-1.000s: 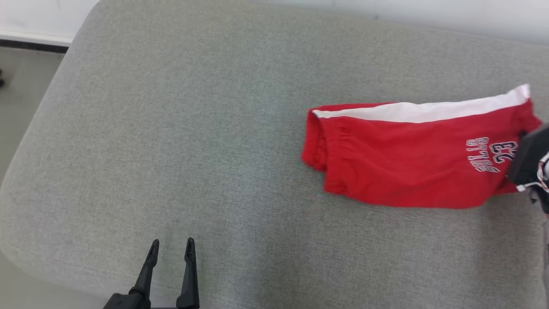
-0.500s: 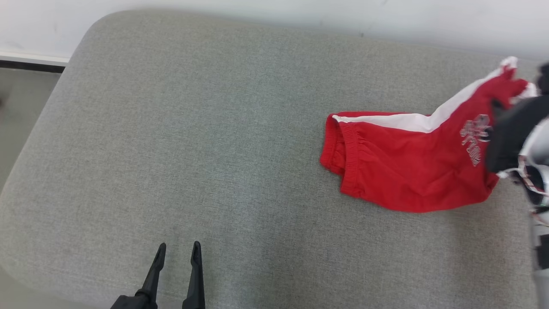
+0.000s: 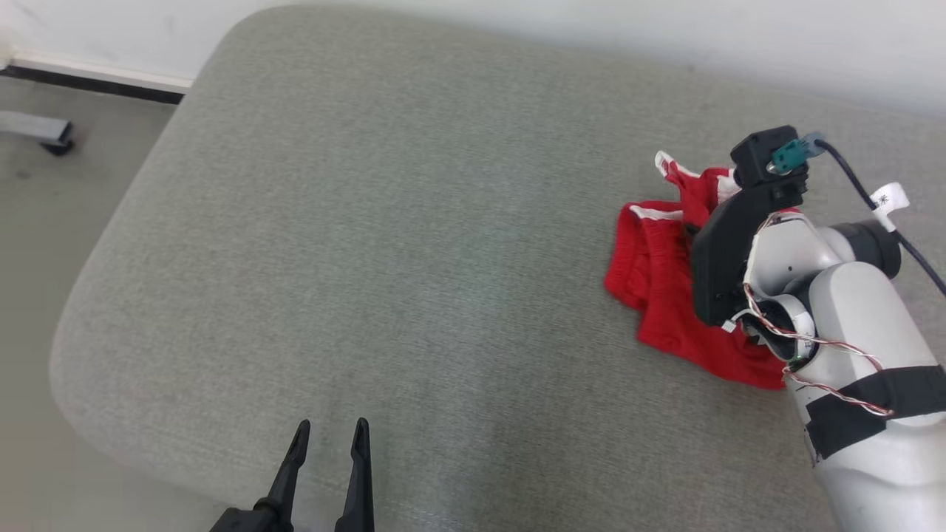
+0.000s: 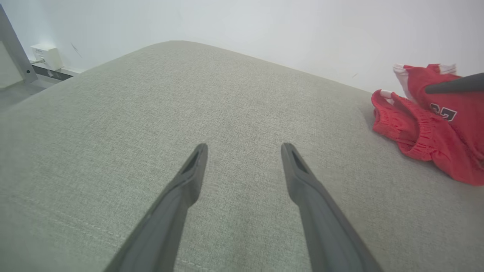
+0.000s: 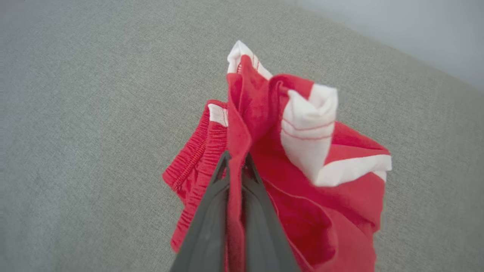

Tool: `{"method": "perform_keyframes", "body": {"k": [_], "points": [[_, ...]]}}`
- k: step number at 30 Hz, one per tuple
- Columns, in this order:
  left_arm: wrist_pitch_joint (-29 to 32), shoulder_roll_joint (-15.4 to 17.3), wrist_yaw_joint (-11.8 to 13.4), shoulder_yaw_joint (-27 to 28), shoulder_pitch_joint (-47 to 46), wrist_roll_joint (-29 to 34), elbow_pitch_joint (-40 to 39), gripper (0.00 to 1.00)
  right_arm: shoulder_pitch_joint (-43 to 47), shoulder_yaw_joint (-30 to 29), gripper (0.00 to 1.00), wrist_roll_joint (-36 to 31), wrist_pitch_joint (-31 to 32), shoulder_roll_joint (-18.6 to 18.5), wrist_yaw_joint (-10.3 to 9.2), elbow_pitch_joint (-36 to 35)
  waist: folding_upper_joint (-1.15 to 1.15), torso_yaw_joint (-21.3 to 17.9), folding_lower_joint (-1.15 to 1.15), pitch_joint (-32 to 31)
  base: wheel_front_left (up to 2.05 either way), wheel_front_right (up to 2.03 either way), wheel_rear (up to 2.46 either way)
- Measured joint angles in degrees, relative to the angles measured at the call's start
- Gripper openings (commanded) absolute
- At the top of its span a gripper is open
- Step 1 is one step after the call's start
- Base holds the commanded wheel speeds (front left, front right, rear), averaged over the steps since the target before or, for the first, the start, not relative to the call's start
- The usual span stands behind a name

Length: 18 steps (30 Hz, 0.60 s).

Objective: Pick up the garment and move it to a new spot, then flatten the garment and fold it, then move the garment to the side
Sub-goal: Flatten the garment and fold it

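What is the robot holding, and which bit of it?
The right gripper is shut on the red shorts, pinching a raised fold of red cloth near the white-striped leg end. The left gripper is open and holds nothing.

You are looking at the garment (image 3: 661, 295), a pair of red shorts with white stripes and a stretchy waistband. It is not flat. It is bunched up in a heap, with one part held higher than the rest and the white ends sticking up at the top. A red fold of it is pinched tight between the two fingers of the right gripper (image 5: 235, 160). The lower part, with the waistband, rests on the grey cushion (image 3: 369, 222), over on the right side and toward the far edge. Dark numbers with white edges show on the red cloth.
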Motion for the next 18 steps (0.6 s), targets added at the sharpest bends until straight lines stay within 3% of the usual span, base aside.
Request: {"method": "perform_keyframes", "body": {"k": [5, 6, 7, 8, 18], "points": [[0.0, 0.0, 0.2, -0.5, 0.2, -0.3, -0.1, 1.0, -1.3, 0.7, 0.0, -0.1, -1.7, 0.5, 0.0, 4.7, 0.0, 2.3, 0.0, 0.0, 0.0, 0.0, 0.0], [0.0, 0.0, 0.3, -0.5, 0.2, -0.4, -0.1, 1.0, -1.4, 1.0, 0.06, -0.2, -2.1, 0.6, 0.0, 5.4, 0.0, 2.7, 0.0, 0.0, 0.0, 0.0, 0.0], [0.0, 0.0, 0.5, -0.6, 0.2, -0.4, -0.1, 1.0, -1.5, 1.4, 0.38, -0.1, -2.4, 0.6, 0.0, 5.9, 0.0, 3.0, 0.0, 0.0, 0.0, 0.0, 0.0], [0.0, 0.0, 0.5, -0.7, 0.3, -0.4, -0.1, 1.0, -1.5, 1.6, 1.0, 0.3, -2.6, 0.8, 0.0, 6.4, 0.0, 3.2, 0.0, -0.1, 0.0, 0.0, 0.0], [0.0, 0.0, 0.5, 0.5, 1.2, 0.1, -0.7, 1.0, -1.0, -1.3, 1.0, 5.5, -8.4, -1.1, 0.0, 1.7, 0.01, 2.0, 0.0, -1.6, 0.0, 0.0, 0.0]]}}
